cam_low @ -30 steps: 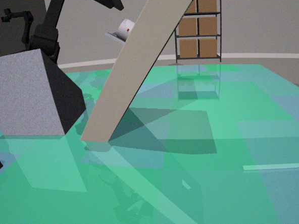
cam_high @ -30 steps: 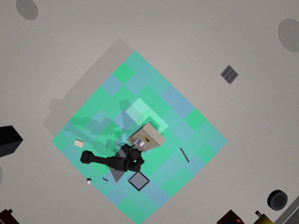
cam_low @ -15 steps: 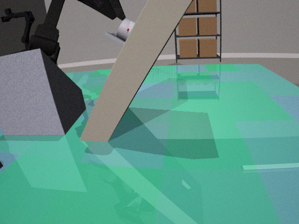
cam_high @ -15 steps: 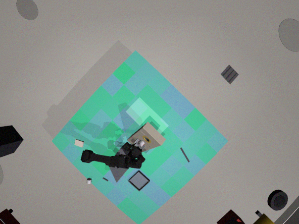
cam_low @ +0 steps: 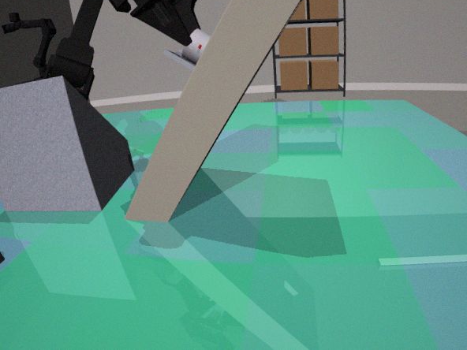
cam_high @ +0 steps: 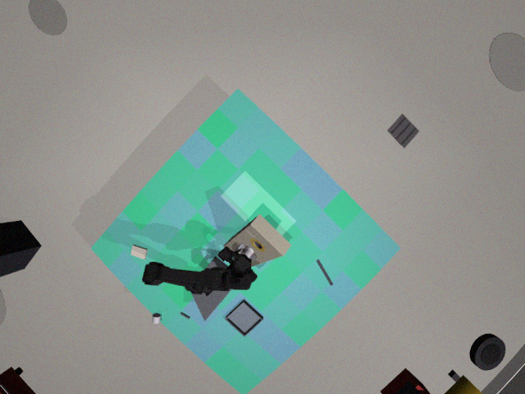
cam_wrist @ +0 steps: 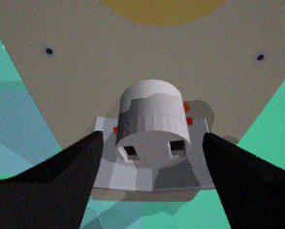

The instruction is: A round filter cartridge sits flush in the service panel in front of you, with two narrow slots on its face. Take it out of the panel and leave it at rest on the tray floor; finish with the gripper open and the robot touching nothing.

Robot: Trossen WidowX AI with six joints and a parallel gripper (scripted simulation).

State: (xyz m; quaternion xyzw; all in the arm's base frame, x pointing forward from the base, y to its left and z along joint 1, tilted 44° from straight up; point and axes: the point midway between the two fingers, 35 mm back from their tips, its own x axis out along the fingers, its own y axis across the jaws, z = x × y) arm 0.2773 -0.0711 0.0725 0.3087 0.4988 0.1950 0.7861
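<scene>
Leaning beige panel [cam_high: 275, 235] [cam_low: 205, 114] [cam_wrist: 145, 58] and black fingers [cam_high: 239, 256] [cam_low: 193, 35] meet near the white, round cartridge [cam_high: 246, 252] [cam_low: 197, 45] [cam_wrist: 151, 112] from the top. Exterior: fingertips are at the cartridge, above the grey metal tray [cam_low: 173, 57] [cam_wrist: 198, 170]. Wrist: the fingers stand fairly wide, gripping nothing; between them, the cartridge is out of the panel, over the tray, two slots showing.

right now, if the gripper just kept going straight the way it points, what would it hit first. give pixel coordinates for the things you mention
Probably the white slotted cylinder [cam_high: 246, 252] [cam_low: 201, 48] [cam_wrist: 152, 114], entering between the open gripper's [cam_high: 237, 254] [cam_low: 194, 36] [cam_wrist: 152, 135] fingers; they might slide past its sides towards the grey plate [cam_low: 177, 58] [cam_wrist: 176, 176]. Exact depth is unclear.
</scene>
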